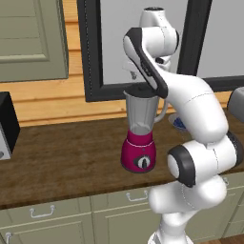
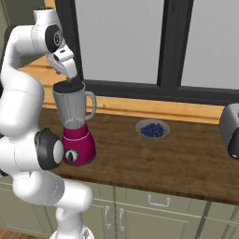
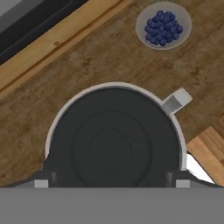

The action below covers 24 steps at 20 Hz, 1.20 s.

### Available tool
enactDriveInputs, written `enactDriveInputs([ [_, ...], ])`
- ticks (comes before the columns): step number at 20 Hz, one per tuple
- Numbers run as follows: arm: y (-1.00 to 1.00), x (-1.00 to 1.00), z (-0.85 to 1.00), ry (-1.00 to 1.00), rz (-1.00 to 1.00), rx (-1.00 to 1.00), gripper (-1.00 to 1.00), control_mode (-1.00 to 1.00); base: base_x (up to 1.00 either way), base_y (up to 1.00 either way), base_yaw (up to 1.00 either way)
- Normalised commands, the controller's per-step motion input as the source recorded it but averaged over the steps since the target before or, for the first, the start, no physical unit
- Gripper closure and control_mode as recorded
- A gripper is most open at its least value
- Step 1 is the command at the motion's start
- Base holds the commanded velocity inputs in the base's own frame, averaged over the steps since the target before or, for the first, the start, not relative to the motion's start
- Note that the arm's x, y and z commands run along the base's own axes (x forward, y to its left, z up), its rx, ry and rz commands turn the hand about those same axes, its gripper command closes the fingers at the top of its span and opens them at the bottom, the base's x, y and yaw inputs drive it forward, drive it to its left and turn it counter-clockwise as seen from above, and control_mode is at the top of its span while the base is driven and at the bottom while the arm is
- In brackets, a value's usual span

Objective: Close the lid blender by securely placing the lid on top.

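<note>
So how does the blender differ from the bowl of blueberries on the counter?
The blender is tall, a clear greyish jar on a magenta base; the bowl of blueberries is low and shallow. The blender's mouth is covered by the black lid; the bowl lies open. Both stand on the wooden counter.

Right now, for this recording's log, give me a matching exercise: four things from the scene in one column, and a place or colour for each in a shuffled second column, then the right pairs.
Things:
1. lid
2. blender base
3. bowl of blue berries
4. jar handle

Descriptions:
A. magenta, with a round black dial
B. on the wooden counter, apart from the blender
C. black, sitting at the jar's mouth
D. sticks out from the jar's side toward the berries

Pairs: 1-C, 2-A, 3-B, 4-D
</note>
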Motion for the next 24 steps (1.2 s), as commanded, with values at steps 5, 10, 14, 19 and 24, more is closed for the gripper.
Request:
enactDriveInputs([
  [5,0.66,-1.00,0.00,-0.03,0.07,-0.05,-1.00,-1.00,0.00,0.00,0.00],
  [10,0.88,-0.98,-0.34,0.00,0.07,-0.08,-1.00,-1.00,0.00,0.00,0.00],
  [14,0.48,-0.42,-0.77,0.03,0.06,-0.08,-1.00,-1.00,0.00,0.00,0.00],
  [19,0.16,-0.10,-0.76,0.01,0.07,-0.07,-1.00,-1.00,0.00,0.00,0.00],
  [24,0.09,-0.01,-0.52,0.01,0.04,-0.04,-1.00,-1.00,0.00,0.00,0.00],
])
